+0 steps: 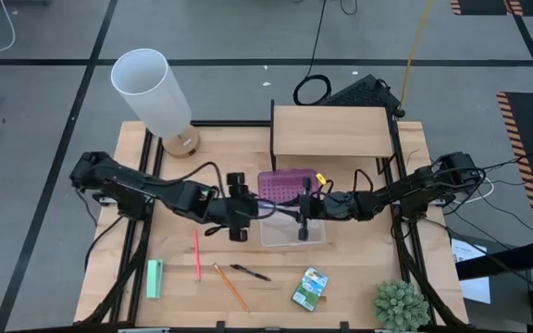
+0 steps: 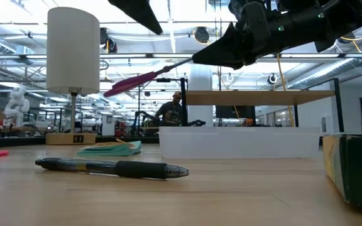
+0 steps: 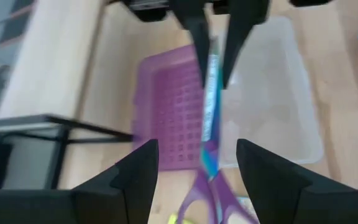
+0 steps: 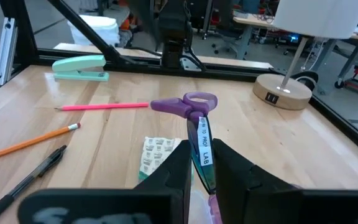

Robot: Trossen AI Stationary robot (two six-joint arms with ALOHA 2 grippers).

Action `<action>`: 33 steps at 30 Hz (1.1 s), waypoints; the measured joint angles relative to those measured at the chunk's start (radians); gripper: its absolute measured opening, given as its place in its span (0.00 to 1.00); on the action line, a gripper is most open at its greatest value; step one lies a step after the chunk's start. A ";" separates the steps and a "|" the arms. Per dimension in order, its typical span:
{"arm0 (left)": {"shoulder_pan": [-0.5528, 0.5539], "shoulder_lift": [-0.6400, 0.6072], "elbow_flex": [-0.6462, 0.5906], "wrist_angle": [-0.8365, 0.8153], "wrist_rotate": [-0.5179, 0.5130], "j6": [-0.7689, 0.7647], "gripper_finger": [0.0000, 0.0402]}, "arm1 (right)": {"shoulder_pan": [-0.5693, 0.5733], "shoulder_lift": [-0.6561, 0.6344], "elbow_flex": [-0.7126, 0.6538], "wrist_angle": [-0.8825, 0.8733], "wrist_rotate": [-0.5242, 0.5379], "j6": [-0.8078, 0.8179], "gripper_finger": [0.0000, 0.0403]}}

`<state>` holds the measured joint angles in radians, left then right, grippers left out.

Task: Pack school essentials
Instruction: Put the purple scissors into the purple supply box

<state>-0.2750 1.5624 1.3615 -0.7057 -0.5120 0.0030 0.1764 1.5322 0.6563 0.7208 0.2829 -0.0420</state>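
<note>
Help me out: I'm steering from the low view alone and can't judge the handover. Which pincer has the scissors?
Observer: The right pincer is shut on the blades of the purple-handled scissors.
Operator: And the left one?
Observer: The left pincer is open. The handles show between its fingers, but it isn't gripping them.
Operator: What lies beneath?
Observer: In the high view, the clear case sits on the table under both pincers.
</note>
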 joint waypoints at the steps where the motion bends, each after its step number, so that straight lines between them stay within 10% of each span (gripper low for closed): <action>1: -0.004 -0.009 0.000 -0.015 -0.022 -0.010 0.55 | 0.000 0.000 0.000 0.000 0.000 0.003 0.10; 33: -0.018 -0.328 -0.280 -0.104 -0.188 -0.267 0.55 | 0.177 -0.500 0.000 -0.757 0.016 0.336 0.10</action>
<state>-0.2928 1.2346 1.0817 -0.8097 -0.6998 -0.2643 0.3536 1.0317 0.6559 -0.0357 0.2985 0.2940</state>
